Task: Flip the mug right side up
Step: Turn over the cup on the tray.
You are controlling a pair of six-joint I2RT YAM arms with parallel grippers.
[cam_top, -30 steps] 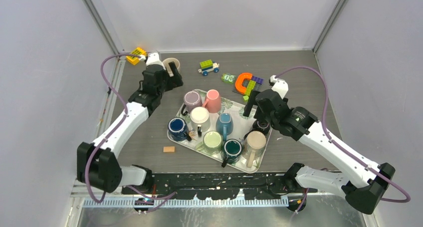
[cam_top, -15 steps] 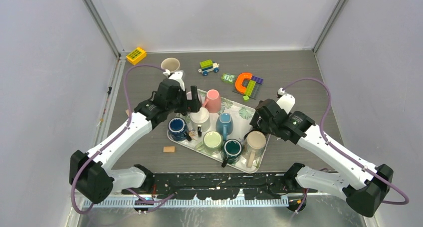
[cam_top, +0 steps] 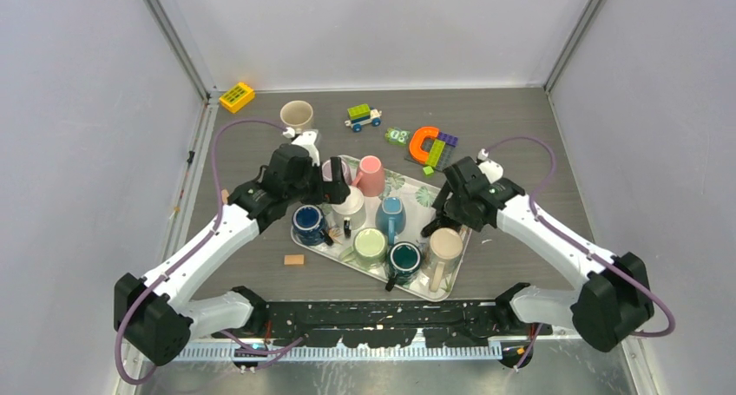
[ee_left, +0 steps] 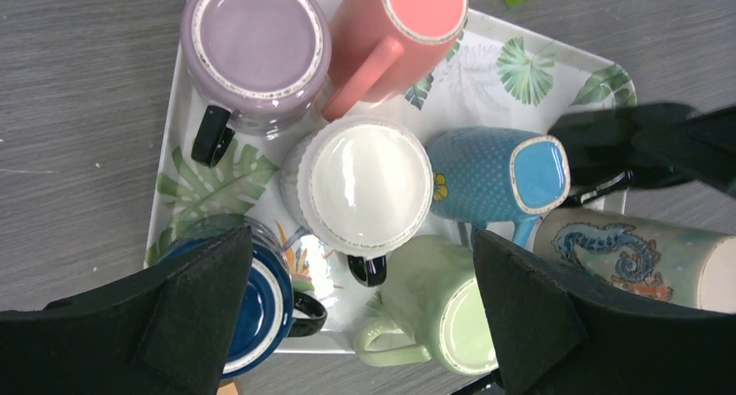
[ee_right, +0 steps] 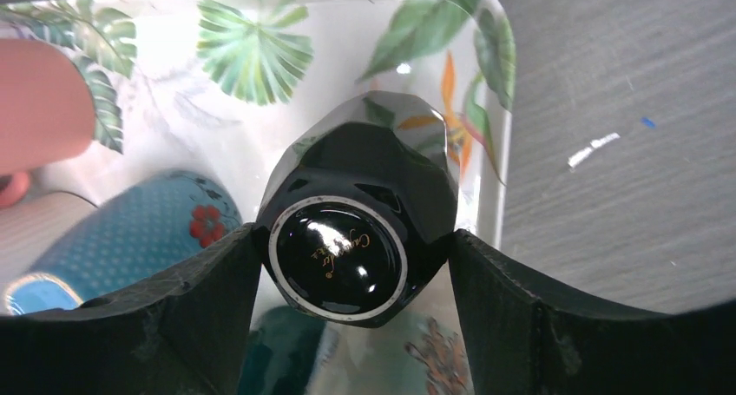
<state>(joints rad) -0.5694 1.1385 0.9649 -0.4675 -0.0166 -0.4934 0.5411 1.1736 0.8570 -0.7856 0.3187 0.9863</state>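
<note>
The right fingers (ee_right: 200, 299) have been lowered and pinched onto the upside-down black mug (ee_right: 351, 239) at the right edge of the tray (ee_right: 496, 152) — lift and flip seem set up — while the left fingers (ee_left: 174, 317) are held spread.

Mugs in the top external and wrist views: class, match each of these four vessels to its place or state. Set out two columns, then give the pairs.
Column A
1 black mug
2 white mug
3 dragon mug
4 cream cup

Column B
a base up, at the tray's edge
b on the table, off the tray
c between the fingers of the right gripper
d base up, mid-tray

Pairs: 1-c, 2-d, 3-a, 4-b
</note>
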